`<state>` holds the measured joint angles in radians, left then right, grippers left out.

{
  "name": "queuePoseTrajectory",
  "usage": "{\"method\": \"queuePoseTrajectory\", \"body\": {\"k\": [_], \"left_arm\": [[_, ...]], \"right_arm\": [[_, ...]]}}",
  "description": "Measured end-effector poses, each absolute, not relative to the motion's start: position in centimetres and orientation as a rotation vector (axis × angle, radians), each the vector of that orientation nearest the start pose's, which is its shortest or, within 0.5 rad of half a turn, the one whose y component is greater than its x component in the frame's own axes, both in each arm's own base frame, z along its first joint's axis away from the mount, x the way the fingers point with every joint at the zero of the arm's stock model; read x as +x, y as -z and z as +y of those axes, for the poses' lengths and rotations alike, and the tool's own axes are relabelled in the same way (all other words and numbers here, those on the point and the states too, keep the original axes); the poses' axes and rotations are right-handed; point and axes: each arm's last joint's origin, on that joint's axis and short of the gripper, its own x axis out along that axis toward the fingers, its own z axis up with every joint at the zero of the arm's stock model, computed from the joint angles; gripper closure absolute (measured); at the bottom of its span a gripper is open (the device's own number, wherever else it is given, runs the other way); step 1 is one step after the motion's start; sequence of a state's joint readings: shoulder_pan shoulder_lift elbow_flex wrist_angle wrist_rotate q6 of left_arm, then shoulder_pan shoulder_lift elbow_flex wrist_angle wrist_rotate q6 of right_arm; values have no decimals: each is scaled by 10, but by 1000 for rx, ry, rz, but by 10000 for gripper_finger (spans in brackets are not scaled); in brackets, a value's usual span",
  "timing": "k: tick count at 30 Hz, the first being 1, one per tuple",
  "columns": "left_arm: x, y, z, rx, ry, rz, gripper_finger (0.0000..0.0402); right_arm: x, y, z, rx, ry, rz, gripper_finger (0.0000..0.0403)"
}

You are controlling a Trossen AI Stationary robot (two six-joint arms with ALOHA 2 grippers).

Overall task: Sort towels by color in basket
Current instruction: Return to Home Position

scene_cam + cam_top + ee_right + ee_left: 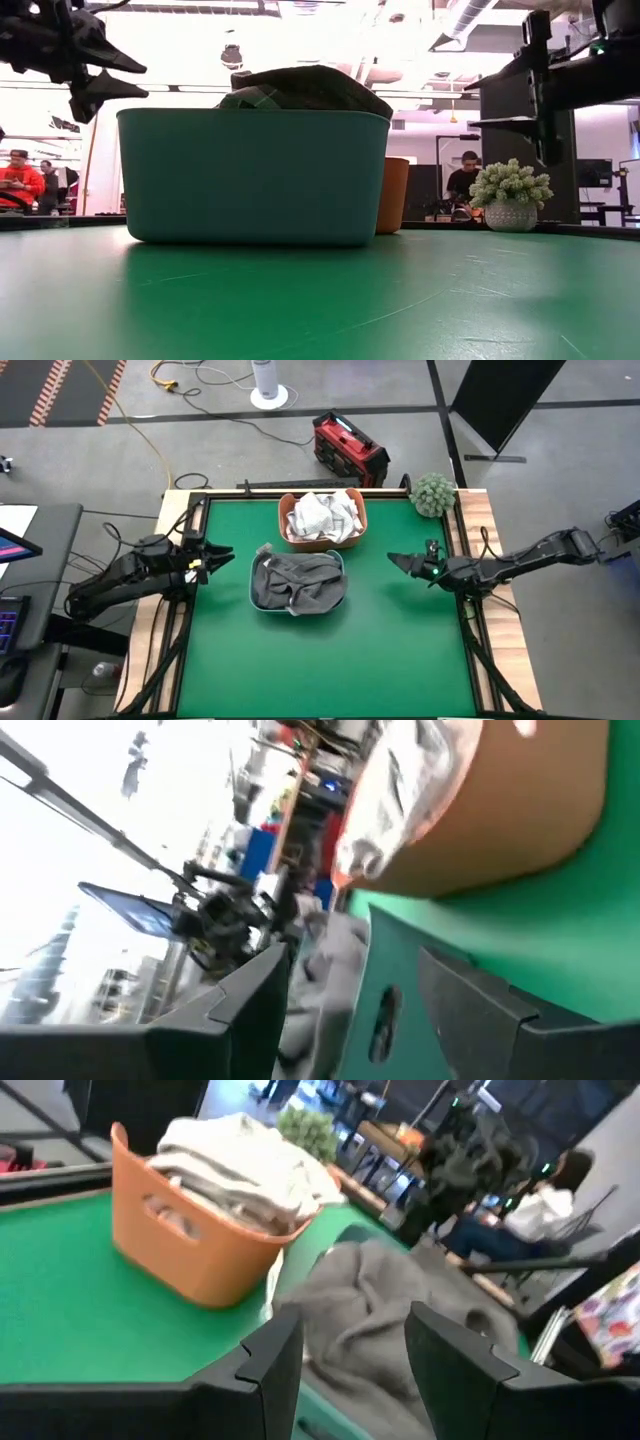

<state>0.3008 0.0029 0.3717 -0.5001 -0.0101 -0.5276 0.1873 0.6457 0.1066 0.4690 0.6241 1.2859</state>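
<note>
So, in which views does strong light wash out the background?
Low view: ceiling lights glare behind the teal bin, leaving the left gripper a silhouette. Right wrist view: the room beyond the orange bin is washed white. High view: even light.

Orange bin (393,195): was hidden in the low view behind the teal bin (255,175), one narrow side strip excepted, and was cut off by the edge in the right wrist view. Grey towels (310,90): in the low view only the crest was seen above the teal rim (the folds below were concealed).
</note>
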Motion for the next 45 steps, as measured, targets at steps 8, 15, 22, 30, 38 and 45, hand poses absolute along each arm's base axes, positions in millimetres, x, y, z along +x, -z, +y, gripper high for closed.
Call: {"method": "queuePoseTrajectory", "body": {"k": [8,15,22,30,38,45], "left_arm": [[58,-231,19,-512,-355,70,235],[57,-231,21,-481,-449,52,235],[55,-228,24,-548,-586,29,235],[52,-217,24,-645,-627,111,235],[49,-207,23,-647,-660,218,235],[46,-202,22,-616,-674,290,235]], "right_arm": [[147,-202,-14,1044,372,-445,155],[142,-212,-39,857,407,-533,191],[144,-199,-45,845,432,-384,259],[145,-169,-44,970,554,-121,287],[142,-151,-39,1153,641,11,287],[141,-149,-36,1071,633,65,288]]}}
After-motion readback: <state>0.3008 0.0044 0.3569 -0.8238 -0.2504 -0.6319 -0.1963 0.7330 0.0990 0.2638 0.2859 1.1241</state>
